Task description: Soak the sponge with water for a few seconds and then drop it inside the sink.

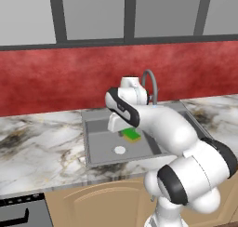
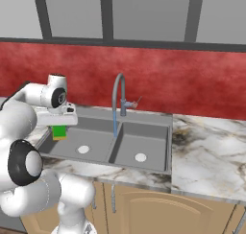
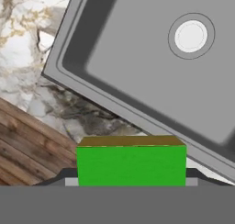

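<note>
Holding: my end effector is closed on the sponge, clamped across its sides, green face toward the hand camera.
Sponge: it hangs above the left basin of the sink, near that basin's left rim, lifted off the bottom.
Water: a thin blue stream falls from the faucet by the divider, apart from the sponge.
Drain: white drain below me; probably the left basin's.
Table: marbled table surrounds the sink.
</note>
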Robot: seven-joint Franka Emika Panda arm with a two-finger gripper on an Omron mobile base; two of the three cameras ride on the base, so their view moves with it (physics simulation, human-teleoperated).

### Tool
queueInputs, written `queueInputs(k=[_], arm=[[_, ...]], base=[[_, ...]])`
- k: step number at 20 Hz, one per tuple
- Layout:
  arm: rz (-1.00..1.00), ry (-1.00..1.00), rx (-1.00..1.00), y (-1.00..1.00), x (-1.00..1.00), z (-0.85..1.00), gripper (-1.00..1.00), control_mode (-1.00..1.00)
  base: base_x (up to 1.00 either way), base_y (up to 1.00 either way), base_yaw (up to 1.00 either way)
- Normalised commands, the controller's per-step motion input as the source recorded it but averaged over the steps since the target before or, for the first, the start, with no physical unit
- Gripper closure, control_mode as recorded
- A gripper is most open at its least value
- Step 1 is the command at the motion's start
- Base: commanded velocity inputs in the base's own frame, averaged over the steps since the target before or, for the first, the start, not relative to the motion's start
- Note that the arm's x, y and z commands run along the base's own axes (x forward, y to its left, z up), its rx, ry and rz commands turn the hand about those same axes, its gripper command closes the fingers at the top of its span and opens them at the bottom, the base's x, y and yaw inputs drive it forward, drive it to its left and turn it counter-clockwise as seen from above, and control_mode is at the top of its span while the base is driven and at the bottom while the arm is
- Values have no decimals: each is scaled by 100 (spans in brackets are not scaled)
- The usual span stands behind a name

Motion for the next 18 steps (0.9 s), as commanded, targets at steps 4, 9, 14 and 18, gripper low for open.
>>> queueInputs(k=[4,9,14,18], arm=[[10,0,4,-83,0,20,100,-100],[8,0,2,-66,0,19,100,-100],[0,-7,0,-25,-4,0,100,-100],[0,-7,0,-8,0,0,100,-100]], base=[[0,0,0],[0,0,0],[0,0,0],[0,0,0]])
